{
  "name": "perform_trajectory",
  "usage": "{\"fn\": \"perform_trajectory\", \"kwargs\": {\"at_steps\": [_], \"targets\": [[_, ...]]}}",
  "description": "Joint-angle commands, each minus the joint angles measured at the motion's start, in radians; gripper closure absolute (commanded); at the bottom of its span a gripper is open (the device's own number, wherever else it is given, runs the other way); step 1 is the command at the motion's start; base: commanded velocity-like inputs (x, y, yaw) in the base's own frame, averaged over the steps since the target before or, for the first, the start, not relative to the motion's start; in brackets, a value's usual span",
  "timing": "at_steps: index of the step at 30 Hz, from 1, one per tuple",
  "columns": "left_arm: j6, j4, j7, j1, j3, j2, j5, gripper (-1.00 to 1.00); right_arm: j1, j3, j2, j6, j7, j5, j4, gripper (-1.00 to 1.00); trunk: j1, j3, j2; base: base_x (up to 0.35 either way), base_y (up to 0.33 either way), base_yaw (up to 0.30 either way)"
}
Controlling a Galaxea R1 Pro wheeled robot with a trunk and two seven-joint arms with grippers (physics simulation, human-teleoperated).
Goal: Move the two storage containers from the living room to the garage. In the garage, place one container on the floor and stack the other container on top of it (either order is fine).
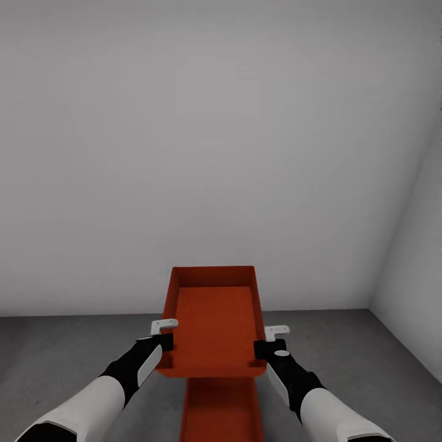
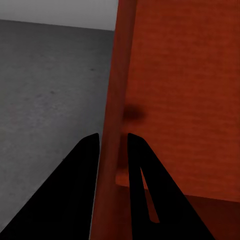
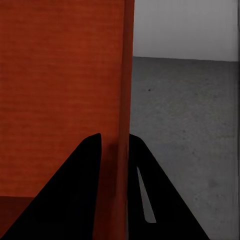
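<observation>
Both grippers of mine pinch one orange-red bin and hold it up in the air.

My left gripper (image 1: pixel 164 334) squeezes the left wall of the held container (image 1: pixel 215 325), one finger inside and one outside. My right gripper (image 1: pixel 270 344) squeezes the right wall the same way. The bin's open top faces up. A second orange-red container (image 1: pixel 222 410) shows just under the held one, low between my arms. Whether the two bins touch, I cannot tell. All around is the dark grey floor (image 1: pixel 61 350), and ahead stands a plain white wall (image 1: pixel 215 153).
</observation>
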Motion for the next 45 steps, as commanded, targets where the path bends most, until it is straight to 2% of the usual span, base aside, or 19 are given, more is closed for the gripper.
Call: {"fn": "perform_trajectory", "kwargs": {"at_steps": [1,27,45], "targets": [[0.008,-0.004,0.021,-0.002,0.071,0.0,-0.027,1.0,0.001,0.012,0.001,0.008,0.011,-0.006,-0.002,1.0,0.0,-0.001,-0.001,0.0,-0.174,0.0],[0.008,-0.004,0.021,-0.002,0.071,0.0,-0.028,1.0,0.001,0.012,0.001,0.008,0.01,-0.007,-0.002,1.0,0.0,-0.002,-0.001,0.047,-0.014,0.0],[0.008,-0.004,0.021,-0.002,0.071,0.001,-0.028,1.0,0.001,0.011,0.0,0.008,0.009,-0.009,-0.002,1.0,0.0,-0.029,-0.001,0.0,0.0,0.0]]}}
